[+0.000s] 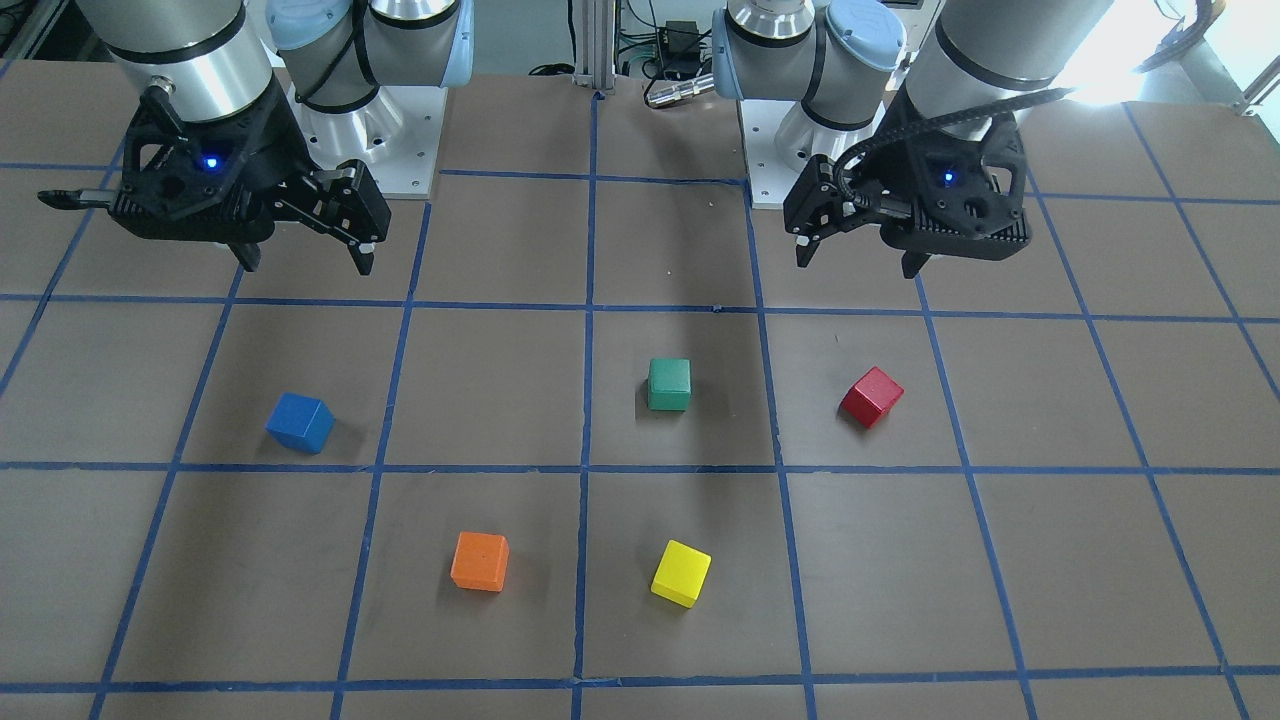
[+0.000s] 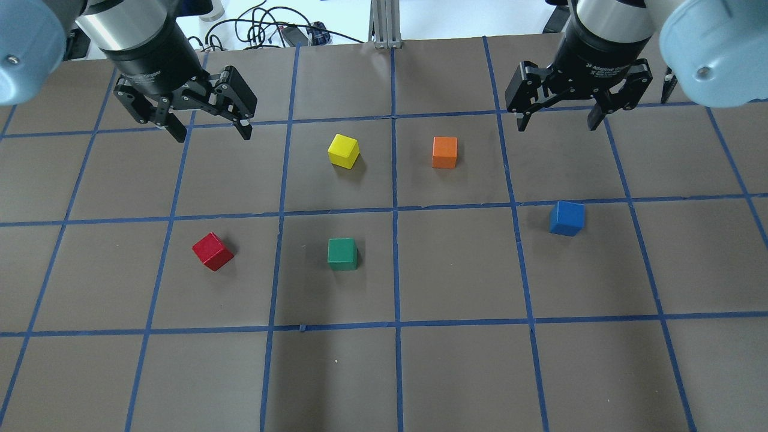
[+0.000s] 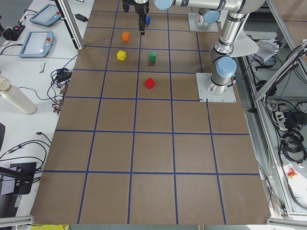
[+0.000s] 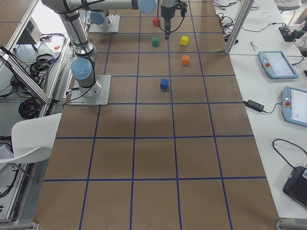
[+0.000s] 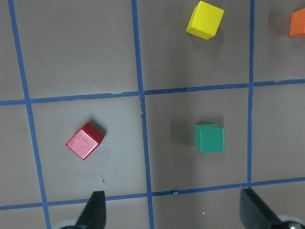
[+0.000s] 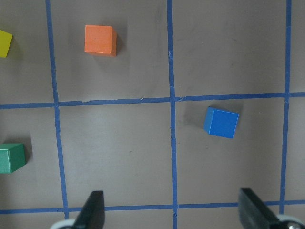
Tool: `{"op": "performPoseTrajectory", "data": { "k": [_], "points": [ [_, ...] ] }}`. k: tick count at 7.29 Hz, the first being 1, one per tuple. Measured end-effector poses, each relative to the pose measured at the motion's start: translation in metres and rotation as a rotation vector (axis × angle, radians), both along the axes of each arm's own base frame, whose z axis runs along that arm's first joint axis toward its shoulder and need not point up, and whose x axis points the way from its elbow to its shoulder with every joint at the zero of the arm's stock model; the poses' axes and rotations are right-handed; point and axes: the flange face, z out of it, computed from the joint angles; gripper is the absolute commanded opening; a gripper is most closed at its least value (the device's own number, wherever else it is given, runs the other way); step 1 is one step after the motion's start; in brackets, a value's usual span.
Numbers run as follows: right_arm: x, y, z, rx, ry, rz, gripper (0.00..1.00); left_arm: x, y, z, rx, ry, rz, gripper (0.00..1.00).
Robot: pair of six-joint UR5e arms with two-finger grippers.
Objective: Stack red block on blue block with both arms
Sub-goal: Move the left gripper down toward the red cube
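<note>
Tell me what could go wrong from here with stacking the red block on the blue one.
The red block sits skewed to the grid, so the open left gripper might pinch its corners and let it slip.
The blue block lies far off, on the side of the right gripper; a low carry across could knock the green block between them.
The blue block is also slightly turned, so a misaligned placement may leave the red one overhanging.

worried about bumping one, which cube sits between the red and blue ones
The green cube, in the same row as the red block and blue block. The yellow cube and orange cube sit a row farther out.
</note>
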Motion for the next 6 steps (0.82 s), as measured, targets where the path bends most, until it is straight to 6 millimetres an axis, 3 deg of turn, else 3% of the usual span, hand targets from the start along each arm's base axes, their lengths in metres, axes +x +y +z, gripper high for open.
{"op": "performPoseTrajectory", "data": {
  "k": [2,3,6],
  "points": [
    [0.000,0.000,0.001,-0.001,0.000,0.001,1.00,0.005,0.003,-0.009,0.015,-0.007,0.009,1.00],
    [0.000,0.000,0.000,0.000,0.000,0.002,1.00,0.016,0.003,-0.028,0.033,-0.034,0.027,1.00],
    [0.000,0.002,-0.001,0.005,0.000,0.002,1.00,0.076,0.008,-0.116,0.056,-0.088,0.150,1.00]
  ]
}}
